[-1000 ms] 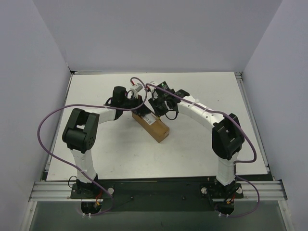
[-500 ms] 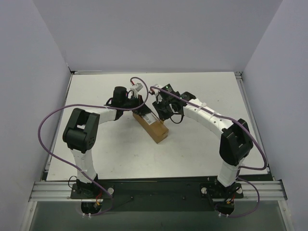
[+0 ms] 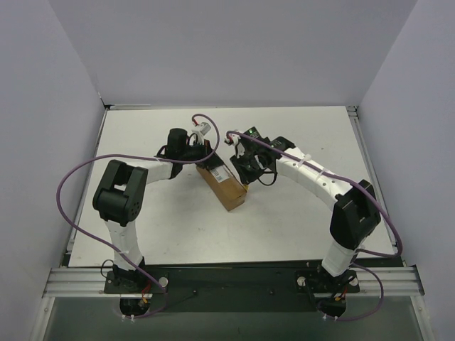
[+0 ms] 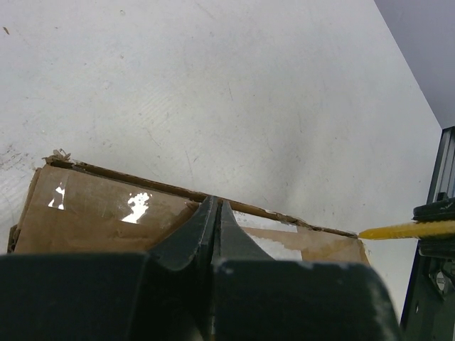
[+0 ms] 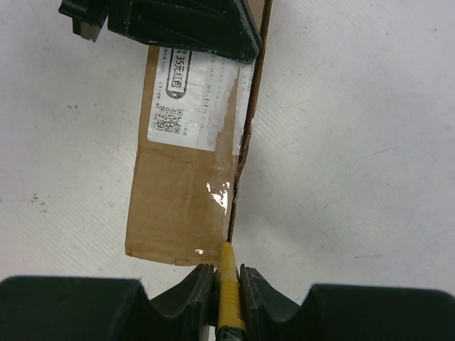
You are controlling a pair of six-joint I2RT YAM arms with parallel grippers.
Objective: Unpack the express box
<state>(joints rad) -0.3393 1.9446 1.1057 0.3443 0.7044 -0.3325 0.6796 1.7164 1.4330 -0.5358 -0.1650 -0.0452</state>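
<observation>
The express box (image 3: 226,186), a brown carton with a white label (image 5: 202,99), lies slantwise mid-table. My left gripper (image 4: 215,201) is shut with nothing in it, its tips pressed on the box's top (image 4: 106,220) at its far end. My right gripper (image 5: 227,270) is shut on a yellow utility knife (image 5: 229,305). The knife's tip touches the near end of the slit along the box's right edge, where the taped top (image 5: 185,192) has split from the side. In the top view the right gripper (image 3: 247,169) sits just right of the box, and the left gripper (image 3: 202,158) sits at its far-left end.
White table (image 3: 320,142) enclosed by grey walls on three sides. Purple cables (image 3: 71,177) loop off both arms. A metal rail (image 4: 441,213) runs along the table's right edge. The left gripper's black body (image 5: 185,28) overhangs the label end of the box.
The right gripper with the knife has drawn along the box's edge toward its near end, its elbow swinging right. The box has turned slightly. The left gripper has stayed on the box.
</observation>
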